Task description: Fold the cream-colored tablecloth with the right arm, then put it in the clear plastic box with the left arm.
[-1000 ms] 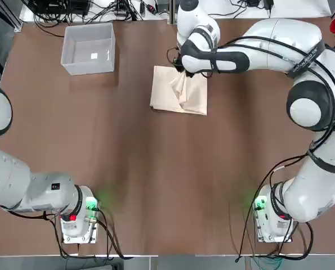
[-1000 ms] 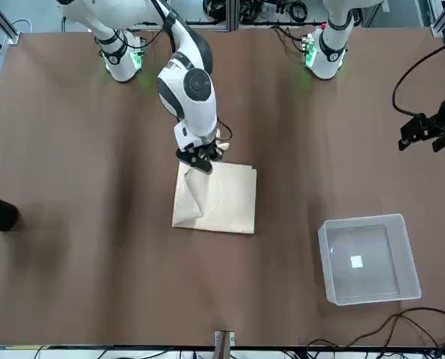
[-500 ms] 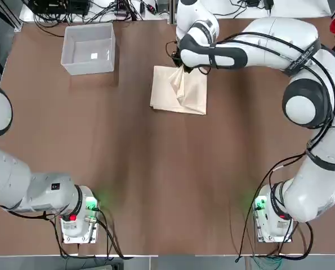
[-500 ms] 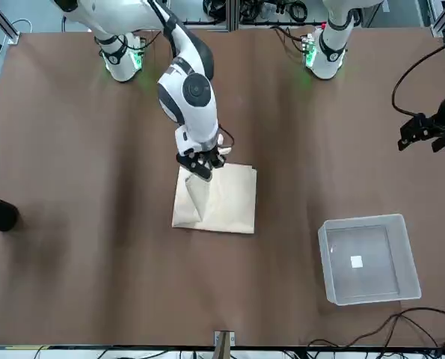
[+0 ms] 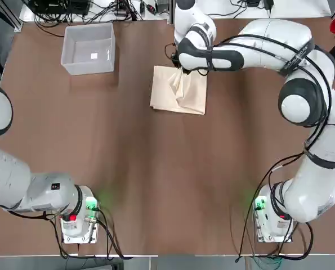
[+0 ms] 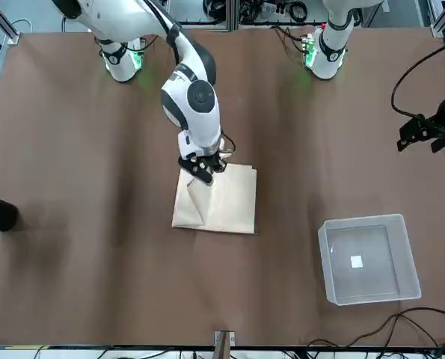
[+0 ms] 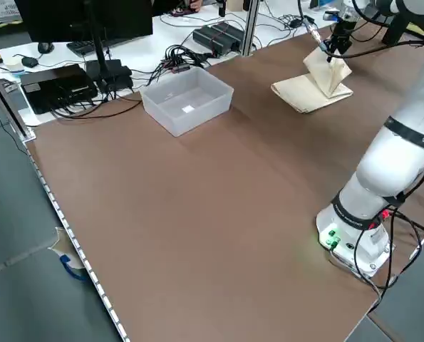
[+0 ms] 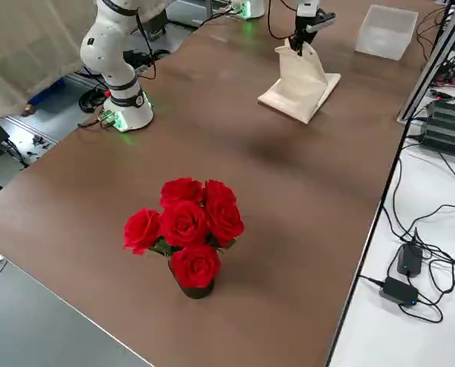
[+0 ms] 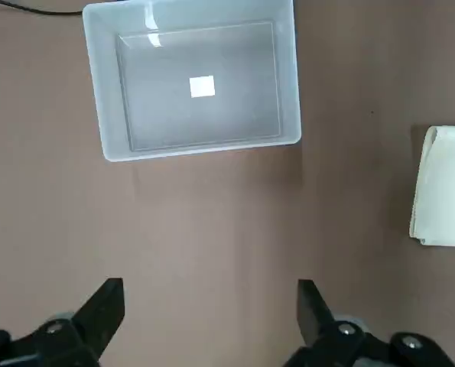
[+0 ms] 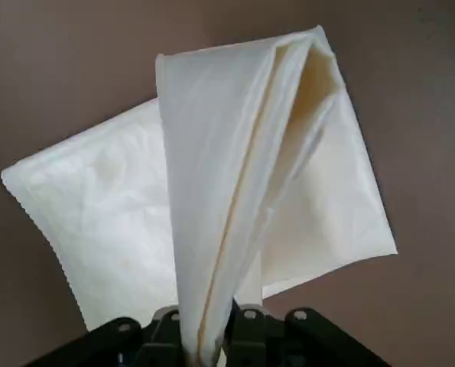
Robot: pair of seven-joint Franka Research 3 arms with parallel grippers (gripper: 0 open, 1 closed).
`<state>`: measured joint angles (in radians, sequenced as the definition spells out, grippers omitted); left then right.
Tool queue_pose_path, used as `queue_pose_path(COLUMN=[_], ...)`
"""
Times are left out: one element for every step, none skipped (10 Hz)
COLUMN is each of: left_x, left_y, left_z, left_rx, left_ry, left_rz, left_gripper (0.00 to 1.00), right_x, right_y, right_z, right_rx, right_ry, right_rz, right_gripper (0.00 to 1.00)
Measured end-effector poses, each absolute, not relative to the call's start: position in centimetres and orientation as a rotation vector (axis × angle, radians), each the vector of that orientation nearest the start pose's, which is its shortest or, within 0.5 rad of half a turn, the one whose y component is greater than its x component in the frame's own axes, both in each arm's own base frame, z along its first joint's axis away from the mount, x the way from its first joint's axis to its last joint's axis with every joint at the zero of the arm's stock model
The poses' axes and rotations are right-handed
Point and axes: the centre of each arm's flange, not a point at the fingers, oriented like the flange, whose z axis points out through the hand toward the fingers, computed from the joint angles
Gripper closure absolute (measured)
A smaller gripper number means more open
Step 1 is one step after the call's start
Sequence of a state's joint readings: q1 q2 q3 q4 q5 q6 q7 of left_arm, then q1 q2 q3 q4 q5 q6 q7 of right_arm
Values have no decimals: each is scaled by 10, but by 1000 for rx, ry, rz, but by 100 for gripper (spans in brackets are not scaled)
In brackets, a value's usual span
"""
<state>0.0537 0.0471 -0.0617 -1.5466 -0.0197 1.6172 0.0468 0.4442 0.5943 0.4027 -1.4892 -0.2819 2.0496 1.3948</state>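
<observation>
- Cream-colored tablecloth point(image 5: 179, 90): mid-table toward the far edge, right of the clear plastic box point(image 5: 89, 48) and well apart from it; soft, light, limp; several layers, one corner lifted into a draped peak.
- Right gripper point(image 6: 201, 170): fingers pinching that raised corner; judged a thin slippery hold, best gripped at a corner or folded edge.
- Box: rigid translucent bin, straight walls, nothing in it.
- Left gripper point(image 9: 212, 306): fingers spread, holding nothing, hovering high off to the left side.

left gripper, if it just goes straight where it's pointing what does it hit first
Probably bare table. The left gripper is open and points down at brown tabletop, with the clear box farther ahead and the cloth off to one side. Height is unclear.
</observation>
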Motion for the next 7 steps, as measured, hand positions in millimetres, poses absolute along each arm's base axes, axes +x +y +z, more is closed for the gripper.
queue_pose_path(left_x=[574, 574, 574, 574, 574, 574, 574], left_y=[-6, -6, -6, -6, -6, -6, -6], left_z=[613, 613, 613, 613, 613, 613, 613], left_rx=[-3162, -3162, -3162, -3162, -3162, -3162, -3162], left_ry=[85, 85, 85, 86, 88, 90, 92], left_rz=[-37, -37, -37, -37, -37, -37, -37], left_gripper=[0, 0, 0, 0, 0, 0, 0], right_x=[512, 511, 510, 509, 507, 507, 507], right_y=[485, 484, 484, 485, 487, 487, 487], right_z=[346, 344, 343, 342, 342, 342, 342], right_rx=[-3064, -3081, -3088, -3090, -3092, -3093, -3093], right_ry=[742, 735, 730, 725, 721, 719, 719], right_rz=[-60, -58, -55, -55, -55, -55, -55], right_gripper=[92, 92, 92, 92, 92, 90, 88])
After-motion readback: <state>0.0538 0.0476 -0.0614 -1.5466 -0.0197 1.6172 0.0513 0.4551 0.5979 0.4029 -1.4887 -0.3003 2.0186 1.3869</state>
